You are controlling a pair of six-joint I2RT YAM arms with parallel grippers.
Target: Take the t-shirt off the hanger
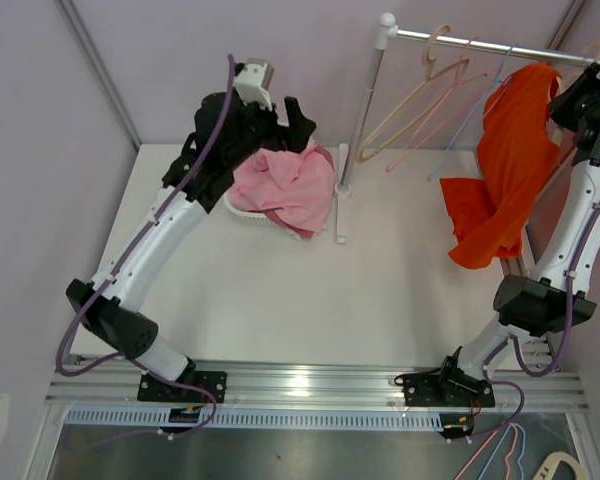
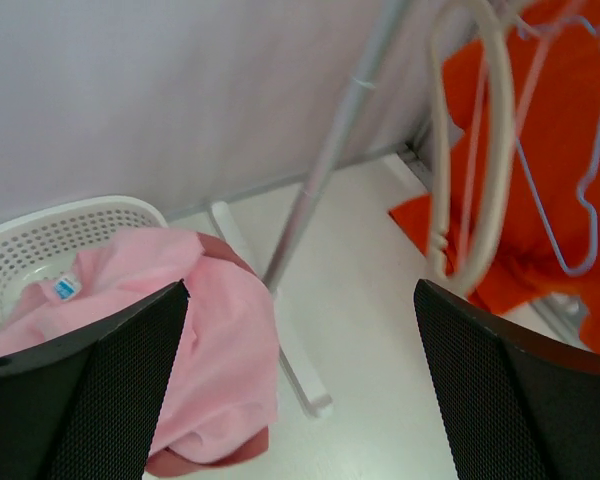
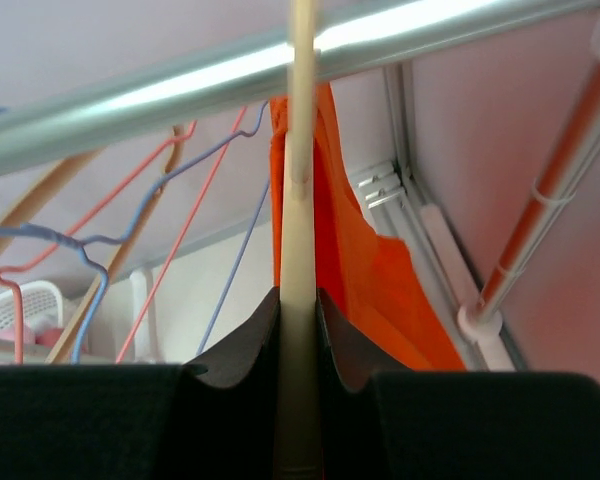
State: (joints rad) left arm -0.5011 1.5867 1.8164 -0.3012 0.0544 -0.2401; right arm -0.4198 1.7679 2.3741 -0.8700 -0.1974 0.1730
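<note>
An orange t-shirt (image 1: 505,170) hangs at the right end of the rail (image 1: 480,42), draped down toward the table. In the right wrist view its cloth (image 3: 370,270) shows just behind a cream hanger (image 3: 300,200) that rises to the rail (image 3: 180,95). My right gripper (image 3: 299,300) is shut on that hanger's stem, high beside the shirt's top (image 1: 570,100). My left gripper (image 1: 298,120) hovers open over a pink garment (image 1: 290,185), nothing between its fingers (image 2: 300,290). The orange t-shirt (image 2: 540,150) shows far to its right.
The pink garment (image 2: 210,340) spills out of a white basket (image 2: 60,230) beside the rack's post (image 1: 363,100) and its foot (image 1: 340,200). Several empty hangers (image 1: 430,90) hang left of the t-shirt. More hangers (image 1: 520,455) lie below the table's near edge.
</note>
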